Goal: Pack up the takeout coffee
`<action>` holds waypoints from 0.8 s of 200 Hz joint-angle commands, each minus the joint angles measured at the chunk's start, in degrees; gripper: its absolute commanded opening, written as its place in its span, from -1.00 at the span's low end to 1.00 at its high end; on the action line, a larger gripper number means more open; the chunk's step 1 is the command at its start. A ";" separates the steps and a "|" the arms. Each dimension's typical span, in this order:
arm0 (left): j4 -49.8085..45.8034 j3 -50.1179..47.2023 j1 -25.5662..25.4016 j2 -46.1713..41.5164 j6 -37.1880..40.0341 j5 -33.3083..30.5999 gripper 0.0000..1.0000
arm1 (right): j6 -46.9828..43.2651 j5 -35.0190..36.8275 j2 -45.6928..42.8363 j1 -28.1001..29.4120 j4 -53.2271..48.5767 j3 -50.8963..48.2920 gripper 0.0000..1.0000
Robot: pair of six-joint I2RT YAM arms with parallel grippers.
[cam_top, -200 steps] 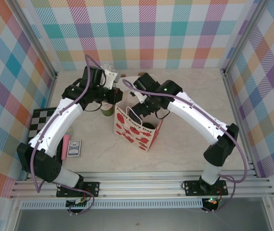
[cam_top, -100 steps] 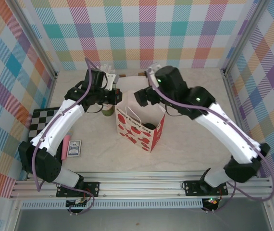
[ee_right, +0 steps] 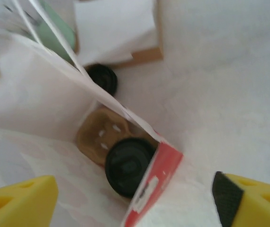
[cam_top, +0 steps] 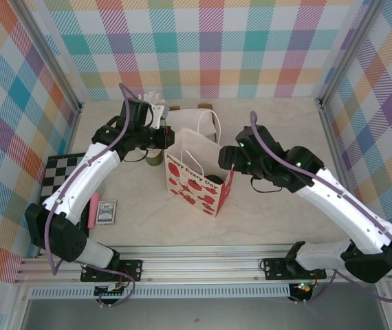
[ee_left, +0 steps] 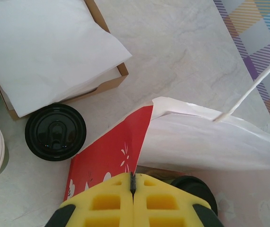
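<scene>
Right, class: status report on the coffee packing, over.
Left gripper shut on bag rim. Right gripper open over bag. Lidded coffee inside bag. Nothing in the way.

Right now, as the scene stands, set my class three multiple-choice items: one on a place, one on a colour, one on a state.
1. Where, relative to the paper bag, is the takeout coffee? A behind it; B inside it; C on top of it.
2. What colour is the bag's print? A blue; B green; C red.
3. How is the left pincer? A wide open; B shut on nothing; C shut on the bag's rim.
Answers: 1 B, its black lid sits at the bag's bottom; 2 C, red apples on white; 3 C, its yellow fingers pinch the rim.
</scene>
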 commanded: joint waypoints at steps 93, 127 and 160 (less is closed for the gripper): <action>-3.91 2.98 -1.66 -1.52 -2.76 1.41 -1.00 | 9.63 -1.56 5.05 -1.14 -4.87 3.43 -1.00; -2.62 2.59 -3.26 -1.11 -9.28 1.02 -1.00 | 1.17 2.08 4.96 -4.15 -2.15 3.55 -1.00; 1.04 1.11 -6.02 -0.66 -16.56 -1.88 -1.00 | -10.65 -0.48 5.01 -9.29 2.70 3.10 -1.00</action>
